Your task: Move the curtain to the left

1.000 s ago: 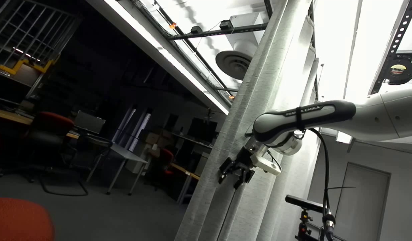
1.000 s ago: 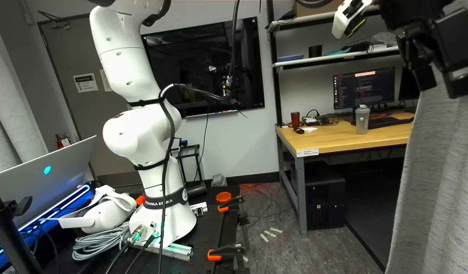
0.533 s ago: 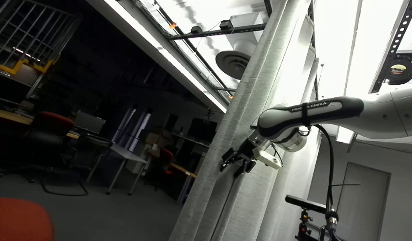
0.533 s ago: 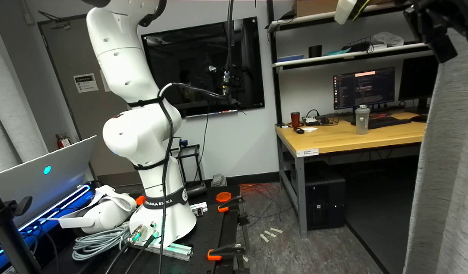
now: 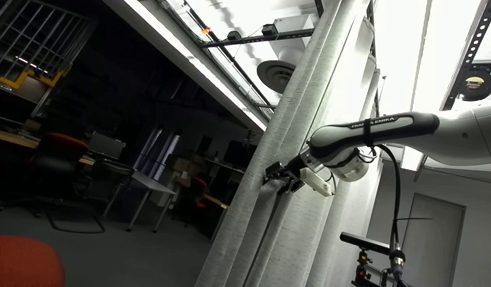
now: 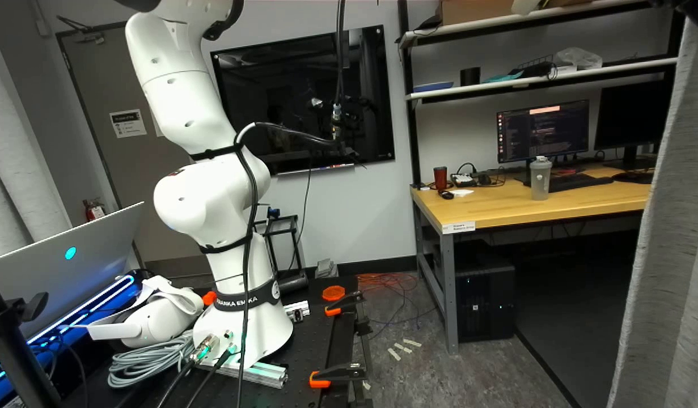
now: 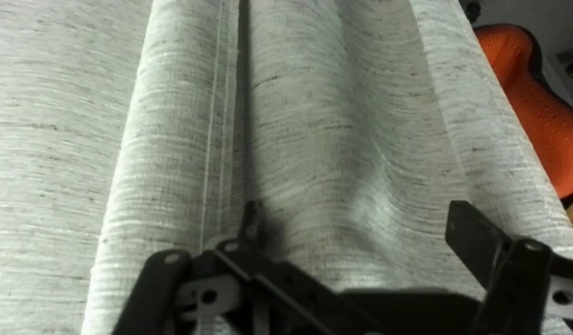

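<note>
My black two-fingered gripper (image 7: 356, 221), spread beyond the black tabletop's (image 6: 309, 343) edge, straddles folded grey-white curtain cloth (image 7: 305, 125), presumably for pinching.

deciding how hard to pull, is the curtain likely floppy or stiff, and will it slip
The curtain is likely floppy: it hangs in long folds and wrinkles near the open pincer. Its woven surface looks coarse, so it's probably not very slippery. Being so tall, it may drag heavily.

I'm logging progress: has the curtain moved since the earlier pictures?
Yes; in an exterior view, the curtain has shifted image-right, uncovering more of the desk.
</note>
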Available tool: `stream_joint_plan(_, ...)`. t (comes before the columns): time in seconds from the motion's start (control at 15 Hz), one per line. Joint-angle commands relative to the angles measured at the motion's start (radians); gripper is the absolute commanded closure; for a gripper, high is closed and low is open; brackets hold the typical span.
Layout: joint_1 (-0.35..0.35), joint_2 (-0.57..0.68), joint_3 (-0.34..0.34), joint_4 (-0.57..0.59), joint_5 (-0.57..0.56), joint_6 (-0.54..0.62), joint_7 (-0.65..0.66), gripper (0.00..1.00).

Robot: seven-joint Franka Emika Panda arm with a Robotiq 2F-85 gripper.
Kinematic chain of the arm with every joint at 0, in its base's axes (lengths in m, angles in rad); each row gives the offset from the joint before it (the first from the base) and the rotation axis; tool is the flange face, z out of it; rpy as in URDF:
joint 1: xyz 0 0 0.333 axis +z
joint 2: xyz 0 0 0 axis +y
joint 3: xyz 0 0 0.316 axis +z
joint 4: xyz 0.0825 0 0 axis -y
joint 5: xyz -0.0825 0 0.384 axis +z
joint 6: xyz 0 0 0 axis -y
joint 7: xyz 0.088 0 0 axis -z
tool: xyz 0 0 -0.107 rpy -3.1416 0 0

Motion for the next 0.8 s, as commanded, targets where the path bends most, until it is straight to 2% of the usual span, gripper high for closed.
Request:
stream_joint_plan(0.0, 0.042, -0.03, -0.014, -0.013, 0.108, 0.083, -0.075, 0.0)
stream_joint_plan(0.27, 0.069, -0.034, -0.016, 0.032, 0.215, 0.117, -0.149, 0.0)
stream_joint_plan(0.73, 0.095, -0.024, -0.017, 0.106, 0.308, 0.151, -0.216, 0.0)
